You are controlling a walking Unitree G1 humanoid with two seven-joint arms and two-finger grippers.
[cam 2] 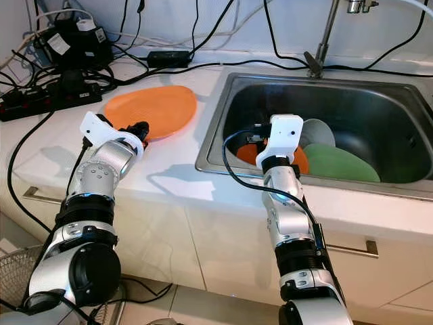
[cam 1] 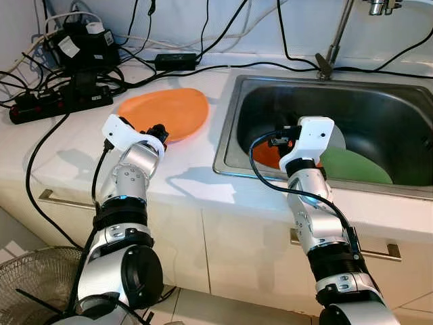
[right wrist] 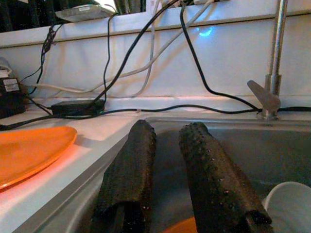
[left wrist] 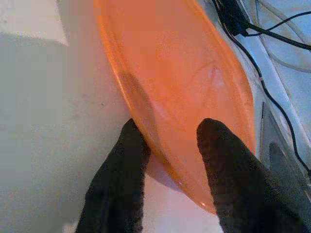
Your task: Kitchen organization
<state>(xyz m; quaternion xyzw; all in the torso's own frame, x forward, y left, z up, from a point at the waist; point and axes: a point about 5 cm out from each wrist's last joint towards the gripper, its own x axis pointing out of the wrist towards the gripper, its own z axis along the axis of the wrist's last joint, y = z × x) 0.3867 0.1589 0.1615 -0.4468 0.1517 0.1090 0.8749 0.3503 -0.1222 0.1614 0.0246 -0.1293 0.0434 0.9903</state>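
orange plate (cam 1: 166,112) flat on counter — orange, green, white dishes in sink (cam 1: 379,95).

White counter (cam 1: 189,172) — steel sink (cam 1: 233,122), cabinets (cam 1: 250,254) below.

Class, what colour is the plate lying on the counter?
Orange; the plate shows best in the left eye view.
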